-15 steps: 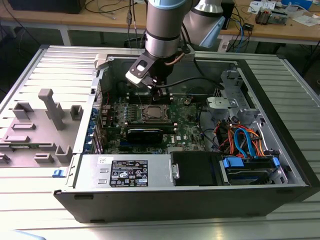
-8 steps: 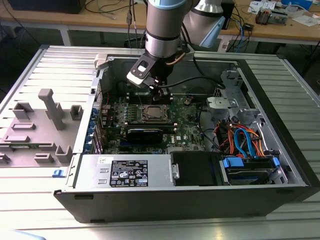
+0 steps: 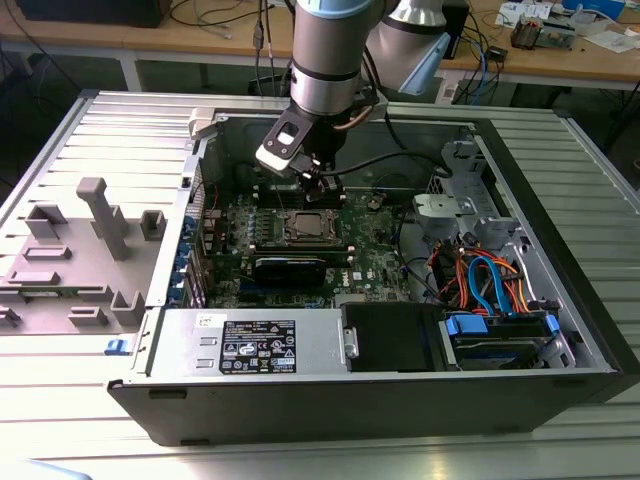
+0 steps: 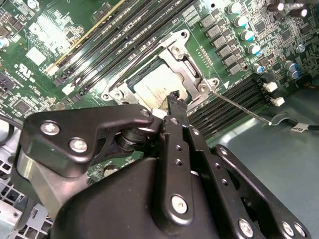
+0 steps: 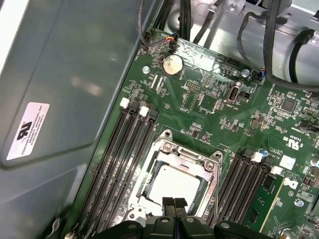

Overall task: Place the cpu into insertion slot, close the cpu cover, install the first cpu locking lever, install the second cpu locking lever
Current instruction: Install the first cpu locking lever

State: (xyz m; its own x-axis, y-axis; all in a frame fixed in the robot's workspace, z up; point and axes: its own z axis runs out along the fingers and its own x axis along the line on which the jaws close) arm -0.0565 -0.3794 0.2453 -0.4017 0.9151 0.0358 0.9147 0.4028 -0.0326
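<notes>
The arm (image 3: 325, 55) is reaching down into an open computer case (image 3: 400, 380) that is lying on its side on a ribbed metal table (image 3: 90, 130). Its claw (image 3: 318, 185) is hanging just above the motherboard (image 3: 375, 245), close over the slot (image 3: 307, 228) and toward the case's far wall in the exterior view.

In both wrist views the cpu (image 5: 172, 185) is sitting flat inside the slot (image 5: 174, 179), its pale metal top facing up. The cover (image 5: 185, 158) is lying down over it as a silvery frame, with the chip's top showing through its central window. In the second wrist view the same chip (image 4: 157, 85) is appearing inside the cover (image 4: 187, 69), and a thin metal lever (image 4: 239, 107) is running out from one corner of the socket, slanting away across the memory slots (image 4: 234, 97).

The claw's fingers (image 5: 174, 205) are pressed together with no gap between them and nothing between the tips; in the first wrist view they are sitting right at the socket's edge. In the second wrist view the closed tip (image 4: 175, 99) is overlapping the socket's rim beside the chip; whether it is touching cannot be told.

Long black memory slots (image 5: 119, 164) are flanking the socket on both sides. A round coin battery (image 5: 173, 64) is lying further up the board.
</notes>
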